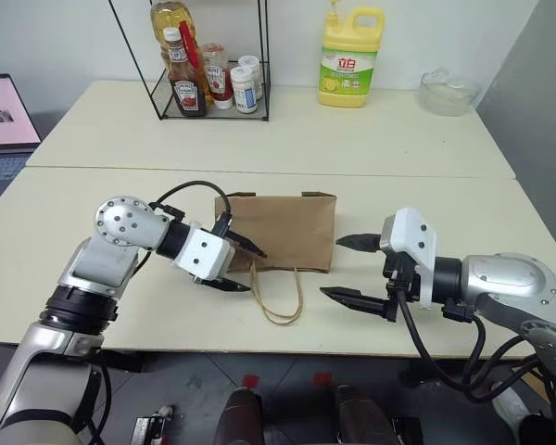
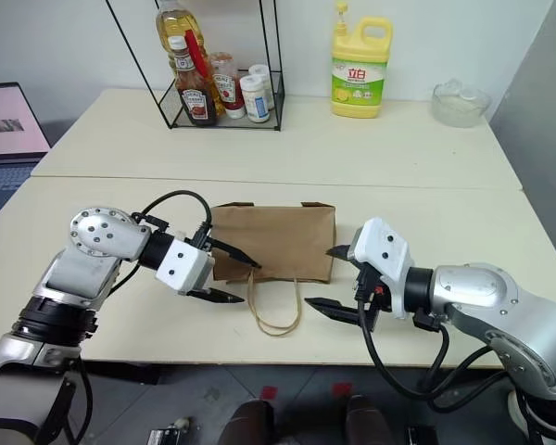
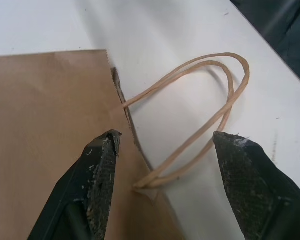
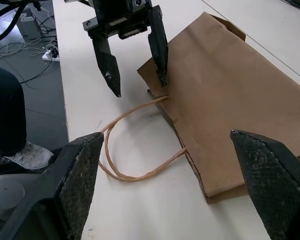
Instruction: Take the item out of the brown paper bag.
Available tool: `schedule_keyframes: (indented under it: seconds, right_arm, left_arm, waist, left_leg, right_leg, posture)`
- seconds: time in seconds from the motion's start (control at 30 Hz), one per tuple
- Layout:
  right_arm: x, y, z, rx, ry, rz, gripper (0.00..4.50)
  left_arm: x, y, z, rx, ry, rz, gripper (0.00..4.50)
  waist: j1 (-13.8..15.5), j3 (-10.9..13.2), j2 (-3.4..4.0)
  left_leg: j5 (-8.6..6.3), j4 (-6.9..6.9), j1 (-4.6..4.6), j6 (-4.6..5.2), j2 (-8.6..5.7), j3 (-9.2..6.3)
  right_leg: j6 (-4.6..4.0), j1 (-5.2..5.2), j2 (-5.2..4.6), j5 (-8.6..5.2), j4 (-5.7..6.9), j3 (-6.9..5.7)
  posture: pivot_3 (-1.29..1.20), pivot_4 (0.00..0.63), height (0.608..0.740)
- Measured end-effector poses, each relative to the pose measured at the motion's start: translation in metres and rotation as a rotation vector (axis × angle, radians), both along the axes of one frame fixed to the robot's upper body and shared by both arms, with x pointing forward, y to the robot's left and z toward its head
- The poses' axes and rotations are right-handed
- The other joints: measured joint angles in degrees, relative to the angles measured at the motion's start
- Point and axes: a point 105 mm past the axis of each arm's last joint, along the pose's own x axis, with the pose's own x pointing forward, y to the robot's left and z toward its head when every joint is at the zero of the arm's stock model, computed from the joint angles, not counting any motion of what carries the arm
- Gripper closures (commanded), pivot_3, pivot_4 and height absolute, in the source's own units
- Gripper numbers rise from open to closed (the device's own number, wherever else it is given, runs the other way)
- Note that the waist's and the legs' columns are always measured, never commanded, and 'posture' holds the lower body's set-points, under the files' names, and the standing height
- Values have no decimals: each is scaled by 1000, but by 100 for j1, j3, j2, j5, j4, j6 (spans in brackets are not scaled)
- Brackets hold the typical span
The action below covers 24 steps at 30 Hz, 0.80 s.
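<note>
Pale worktop [image 1: 93,213] runs across the room, and the brown paper bag [image 1: 283,232] lies flat on it near the front edge, its mouth toward the robot and both twisted handles [image 1: 280,298] looped out in front. It looks thin and flat, creased at the mouth, with no bulge I can make out; the item itself is hidden, presumably inside. The left gripper [image 1: 244,267] hangs at the bag's near left corner, fingers spread and empty, one over the paper, one beside the handles. The right gripper [image 1: 352,269] waits off the right edge, fingers wide, holding nothing. I judge the mouth still needs opening: pinch the upper layer, lift, then reach in.
</note>
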Motion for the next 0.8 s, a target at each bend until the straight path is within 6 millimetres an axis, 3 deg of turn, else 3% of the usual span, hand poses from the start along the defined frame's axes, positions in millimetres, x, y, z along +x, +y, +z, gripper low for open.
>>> schedule_keyframes:
  seconds: [0.27,0.8]
  right_arm:
    - [0,0,0,0,-7,-10,227]
    - [0,-2,-3,-12,5,-14,227]
  left_arm:
    - [4,-1,-18,67,-54,-82,1339]
    - [13,-7,-23,62,-95,-106,1339]
  waist:
    - [-4,0,0]
    - [-6,0,0]
  left_leg:
    - [0,0,-1,0,0,-2]
    - [0,2,-1,0,0,-4]
  right_leg:
    - [0,0,0,0,0,-1]
    - [0,0,2,0,2,-1]
  posture:
    - [0,150,740]
    - [0,150,740]
